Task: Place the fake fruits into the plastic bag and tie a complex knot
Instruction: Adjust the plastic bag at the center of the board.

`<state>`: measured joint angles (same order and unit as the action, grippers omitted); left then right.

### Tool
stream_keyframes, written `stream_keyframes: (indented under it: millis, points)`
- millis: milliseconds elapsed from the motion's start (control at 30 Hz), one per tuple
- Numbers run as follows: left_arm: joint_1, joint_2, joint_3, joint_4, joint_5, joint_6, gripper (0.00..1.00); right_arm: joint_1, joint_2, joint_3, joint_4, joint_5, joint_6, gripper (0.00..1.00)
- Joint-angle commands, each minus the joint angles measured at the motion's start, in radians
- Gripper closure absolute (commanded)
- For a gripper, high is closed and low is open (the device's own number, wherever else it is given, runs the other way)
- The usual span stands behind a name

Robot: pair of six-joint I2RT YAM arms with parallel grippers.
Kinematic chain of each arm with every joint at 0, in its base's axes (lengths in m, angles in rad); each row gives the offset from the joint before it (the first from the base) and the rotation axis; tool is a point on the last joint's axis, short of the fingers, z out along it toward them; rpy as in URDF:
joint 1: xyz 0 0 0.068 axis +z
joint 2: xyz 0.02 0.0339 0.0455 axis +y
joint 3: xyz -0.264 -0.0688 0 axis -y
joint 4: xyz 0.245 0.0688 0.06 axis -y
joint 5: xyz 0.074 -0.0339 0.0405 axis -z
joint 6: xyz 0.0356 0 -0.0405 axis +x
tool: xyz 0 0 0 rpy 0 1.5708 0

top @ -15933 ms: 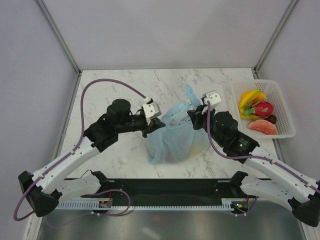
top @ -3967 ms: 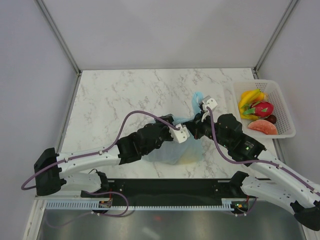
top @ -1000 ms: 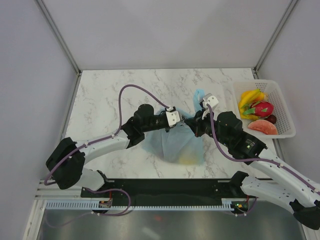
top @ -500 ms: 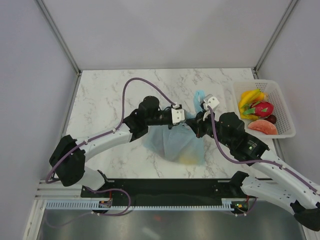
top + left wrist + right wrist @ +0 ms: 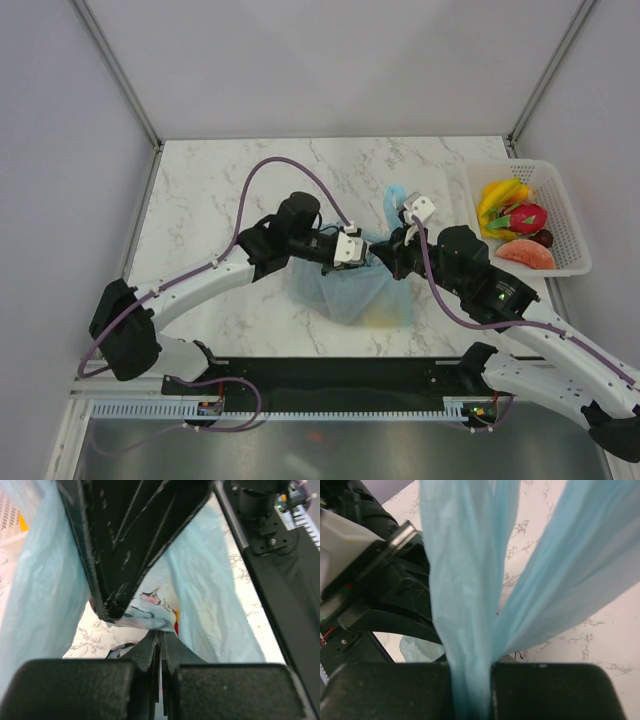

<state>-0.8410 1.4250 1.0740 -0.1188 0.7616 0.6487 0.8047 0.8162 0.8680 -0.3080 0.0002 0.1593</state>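
Marble tabletop (image 5: 210,190), enclosed by plain grey walls, seen from above and from both wrists.

From the left, your left arm reached across to the table's middle, its purple cable (image 5: 270,170) arching over bare marble. The left gripper (image 5: 363,250) was closed. In its wrist view the tips (image 5: 159,640) met on a printed fold of the thin translucent light-blue plastic bag (image 5: 345,290), so it appeared to be clamped on the film.

The bag sat at the table's centre, between the two grippers. A yellowish shape showed through its lower corner, though what it was could not be told. One handle loop (image 5: 393,196) stood up free behind the wrists.

Just to the right, the right gripper (image 5: 388,242) was pinched on a blue strip of the bag, which ran down between its pads (image 5: 470,680).

The step in hand was judged to be crossing the handles for the knot. To do it well, you needed to:
- hold both clamps firm
- keep the strips taut
- carry one strip around the other on a wide arc

The chief obstacle was closeness. The two wrists were nearly touching, and each filled the other's camera view.

Well apart at the right edge stood the white mesh plastic basket (image 5: 575,235). In it lay the fake fruits: yellow bananas (image 5: 498,195), pink-red dragon fruit (image 5: 526,215), dark ball (image 5: 543,238) and orange-red slice (image 5: 525,255). A knot tied at this point would likely have shut them out.
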Motion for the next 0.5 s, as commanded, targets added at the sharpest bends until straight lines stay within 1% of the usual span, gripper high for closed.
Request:
stream_keyframes:
  millis: [0,67,133,167,233,267,333,367,467]
  points:
    - [-0.001,-0.102,-0.003,-0.088,0.12,0.037,0.98,-0.004,-0.011,0.0,0.058,0.001,-0.023,1.0]
    - [-0.007,-0.11,0.007,-0.128,0.168,0.035,0.98,-0.001,-0.011,-0.001,0.063,0.001,-0.024,1.0]
    - [-0.021,-0.109,0.038,-0.195,0.171,0.037,0.98,-0.002,-0.009,-0.003,0.066,0.003,-0.027,1.0]
    - [-0.024,-0.107,0.043,-0.205,0.144,0.037,0.98,-0.002,-0.008,0.0,0.067,0.003,-0.029,1.0]
    - [-0.039,-0.11,0.05,-0.208,0.058,0.022,0.98,-0.002,-0.008,0.003,0.066,0.001,-0.029,1.0]
    - [-0.044,-0.115,0.053,-0.208,-0.047,0.014,0.98,-0.002,-0.009,0.003,0.066,0.001,-0.029,1.0]
    - [-0.056,-0.124,0.064,-0.203,-0.166,-0.021,0.98,-0.002,-0.011,0.003,0.069,0.001,-0.029,1.0]
    - [-0.061,-0.142,0.064,-0.182,-0.265,-0.053,0.98,-0.002,-0.012,0.002,0.067,0.001,-0.029,1.0]
    - [-0.075,-0.202,0.049,-0.139,-0.361,-0.092,0.98,-0.002,-0.014,0.0,0.067,0.001,-0.029,1.0]
